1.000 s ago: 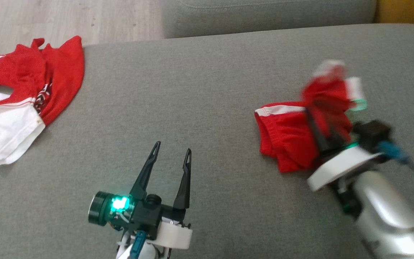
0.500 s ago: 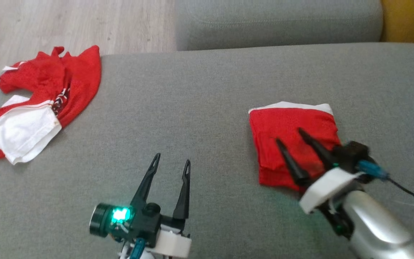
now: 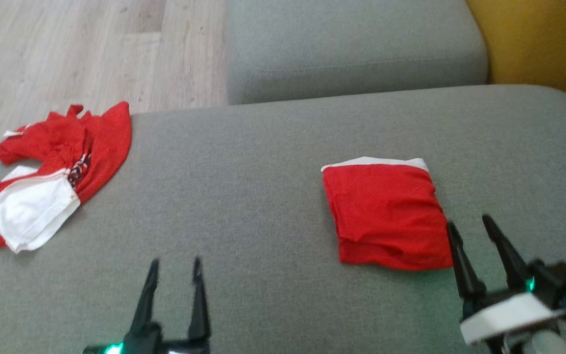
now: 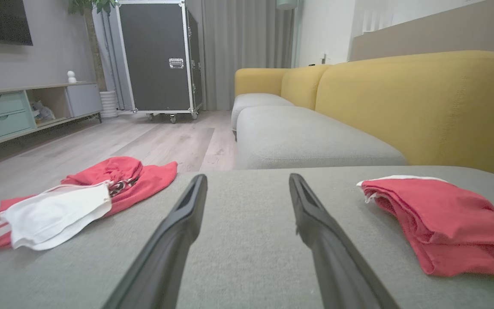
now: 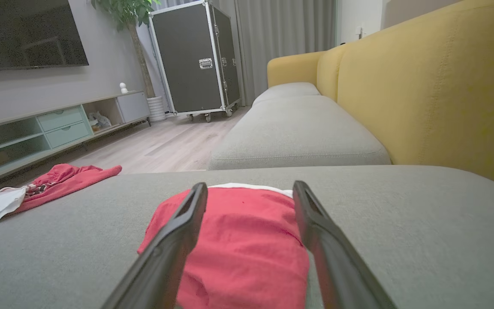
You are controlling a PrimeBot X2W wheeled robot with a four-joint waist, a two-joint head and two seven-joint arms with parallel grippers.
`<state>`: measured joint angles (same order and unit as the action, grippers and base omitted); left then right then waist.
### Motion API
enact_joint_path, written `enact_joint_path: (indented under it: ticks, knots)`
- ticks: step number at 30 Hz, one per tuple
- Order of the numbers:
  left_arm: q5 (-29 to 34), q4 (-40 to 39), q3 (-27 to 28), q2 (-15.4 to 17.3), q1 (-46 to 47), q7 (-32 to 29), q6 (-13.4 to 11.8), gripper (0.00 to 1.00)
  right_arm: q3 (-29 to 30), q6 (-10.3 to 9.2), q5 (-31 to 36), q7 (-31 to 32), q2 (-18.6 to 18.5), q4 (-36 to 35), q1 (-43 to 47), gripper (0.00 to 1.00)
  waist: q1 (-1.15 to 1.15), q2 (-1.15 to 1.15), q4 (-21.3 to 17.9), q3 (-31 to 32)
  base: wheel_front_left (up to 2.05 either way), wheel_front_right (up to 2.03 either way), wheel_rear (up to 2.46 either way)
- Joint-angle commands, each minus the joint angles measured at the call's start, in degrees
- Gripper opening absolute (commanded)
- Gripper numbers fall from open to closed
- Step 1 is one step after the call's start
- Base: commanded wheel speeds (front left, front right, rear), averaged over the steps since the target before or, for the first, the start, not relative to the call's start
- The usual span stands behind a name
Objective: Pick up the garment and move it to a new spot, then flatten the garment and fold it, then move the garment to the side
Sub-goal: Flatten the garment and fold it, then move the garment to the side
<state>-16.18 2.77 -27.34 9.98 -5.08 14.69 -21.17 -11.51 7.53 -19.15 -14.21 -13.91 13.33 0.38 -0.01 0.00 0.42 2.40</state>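
Observation:
The garment [image 3: 386, 214] is red with a white band along its far edge. It lies folded into a neat rectangle on the grey sofa seat [image 3: 263, 172], right of centre. The left wrist view shows the garment [image 4: 440, 219] at the right. My right gripper [image 3: 467, 223] is open and empty at the garment's near right corner, pulled back from it. In the right wrist view its fingers [image 5: 178, 227] frame the garment [image 5: 247, 240]. At the bottom edge of the head view, left of centre, my left gripper [image 3: 175, 263] stands open and empty.
A crumpled red and white garment [image 3: 42, 182] lies at the seat's far left edge, with wooden floor [image 3: 67, 54] beyond. A second grey seat cushion [image 3: 352, 49] lies behind. The yellow backrest [image 3: 543, 44] runs along the right side.
My right gripper has opened, let go of the garment and drawn back toward me. The garment now lies folded flat. The head camera has tilted, shifting the whole picture down.

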Motion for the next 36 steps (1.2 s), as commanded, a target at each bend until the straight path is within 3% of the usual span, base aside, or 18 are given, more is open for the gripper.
enact_joint_path:
  ticks: [1,7,18,36]
  knots:
    - [0.12,-2.18,3.29,-0.59,0.15,0.30,0.19,1.00,0.06,-0.04,1.06,-0.78,-0.23,-2.78,0.16,1.00,0.01,0.00,-0.33,0.78,0.00,0.00,0.00]
    - [1.97,-3.32,9.28,-2.83,-5.35,0.30,3.35,1.00,1.60,-0.04,5.19,-0.78,0.41,-5.04,5.64,1.00,0.01,0.00,-0.18,1.92,0.00,0.00,0.00]
    - [6.39,-1.59,14.35,-5.25,-7.47,0.30,9.40,1.00,1.70,-0.04,6.56,-0.78,1.90,-4.63,7.24,1.00,0.01,0.00,0.36,2.65,0.00,0.00,0.00]
    - [9.22,-0.08,16.71,-6.91,-7.62,0.30,12.45,1.00,1.68,-0.04,6.76,-0.79,2.16,-3.22,6.95,1.00,0.01,0.00,-0.23,2.94,0.00,0.00,0.00]
